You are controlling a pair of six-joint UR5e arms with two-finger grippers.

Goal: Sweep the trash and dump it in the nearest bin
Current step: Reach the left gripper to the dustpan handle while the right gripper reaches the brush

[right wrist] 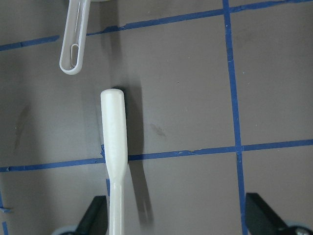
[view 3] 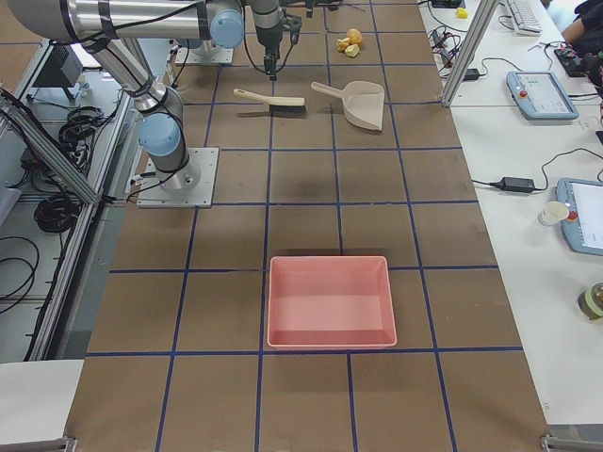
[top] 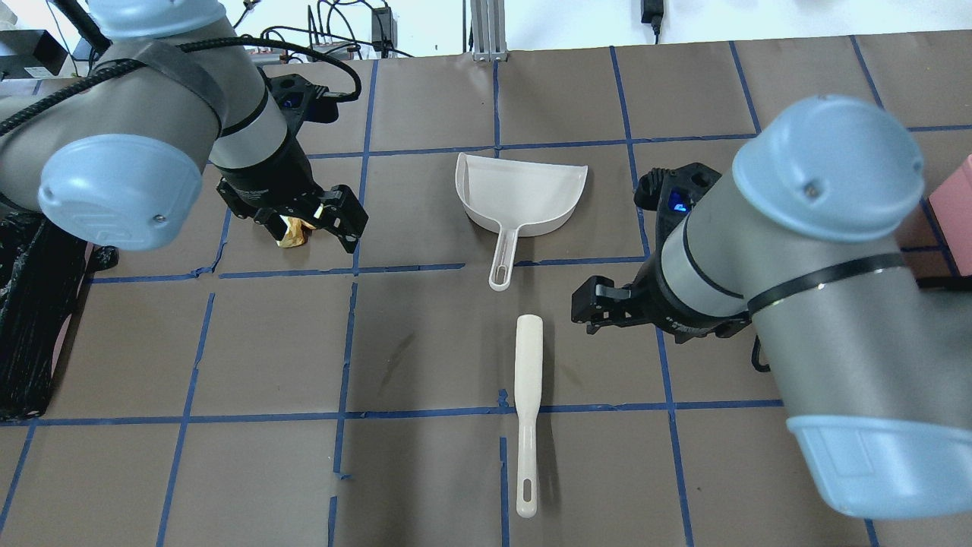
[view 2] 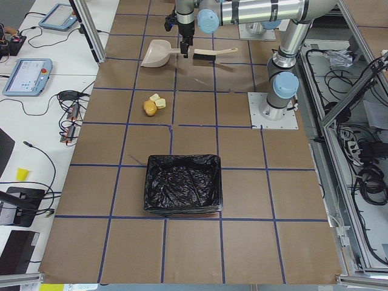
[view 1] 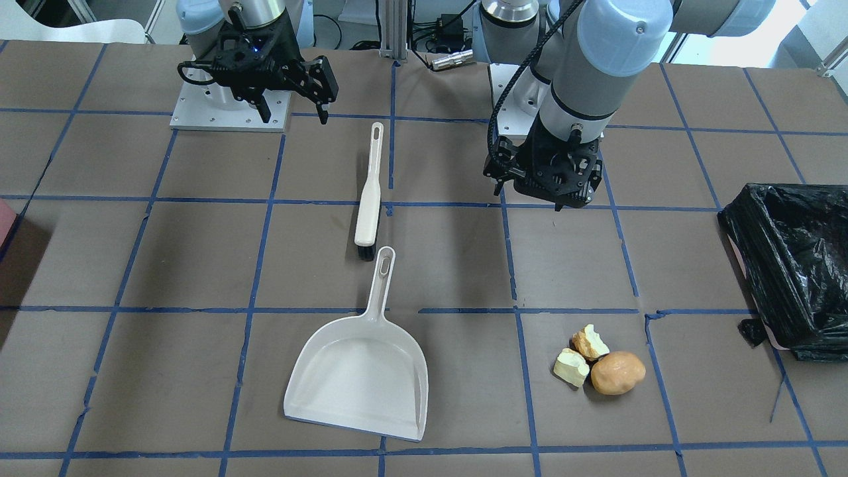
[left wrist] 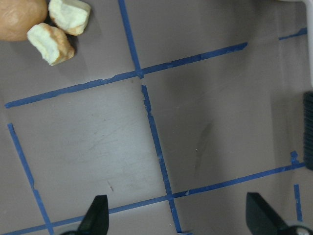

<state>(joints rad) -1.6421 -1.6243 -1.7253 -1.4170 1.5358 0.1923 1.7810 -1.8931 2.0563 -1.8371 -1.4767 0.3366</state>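
The trash, a tan potato-like lump (view 1: pixel 617 372) and two pale bitten chunks (view 1: pixel 589 342) (view 1: pixel 571 366), lies together on the brown table; it also shows in the top left corner of the left wrist view (left wrist: pixel 44 24). The bin (view 1: pixel 788 265) with its black bag stands at the table's end on my left. My left gripper (view 1: pixel 530 199) (left wrist: pixel 178 220) is open and empty, hovering above the table near the trash. My right gripper (view 1: pixel 295 116) (right wrist: pixel 178 218) is open and empty, hovering beside the white brush (view 1: pixel 370 192) (right wrist: pixel 115 147). The white dustpan (view 1: pixel 361 381) lies beyond the brush.
A pink tray (view 3: pixel 330 301) sits at the table's end on my right. Blue tape lines grid the table. The dustpan's handle (right wrist: pixel 73 44) points toward the brush head. Both arm bases (view 2: pixel 273 109) stand at the robot side.
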